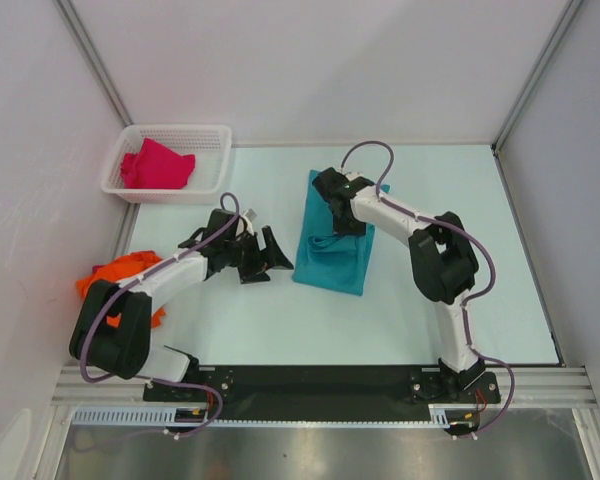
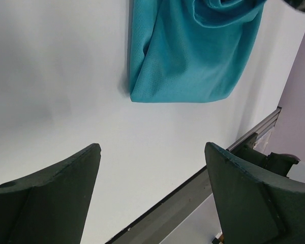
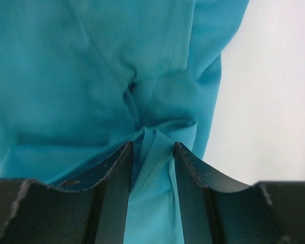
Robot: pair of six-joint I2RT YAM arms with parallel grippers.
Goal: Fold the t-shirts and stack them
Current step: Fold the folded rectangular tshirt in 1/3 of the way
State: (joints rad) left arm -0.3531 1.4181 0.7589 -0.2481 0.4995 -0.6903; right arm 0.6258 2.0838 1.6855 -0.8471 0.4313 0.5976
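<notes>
Left jaws: wide apart, holding nothing, above the worktop.
Right jaws: clamped on a fold of the teal t-shirt.
Teal t-shirt: lies mid-worktop.

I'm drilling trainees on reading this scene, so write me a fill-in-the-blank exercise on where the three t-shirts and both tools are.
The right tool is shut on a fold of the teal-blue cloth t-shirt, while the left tool holds ____.
The magenta-red cloth t-shirt lies in the white plastic lattice basket, which holds ____ t-shirt in all.
The bright orange cloth t-shirt lies crumpled at the white table's ____ edge.
Missing words: nothing; one; left.
</notes>
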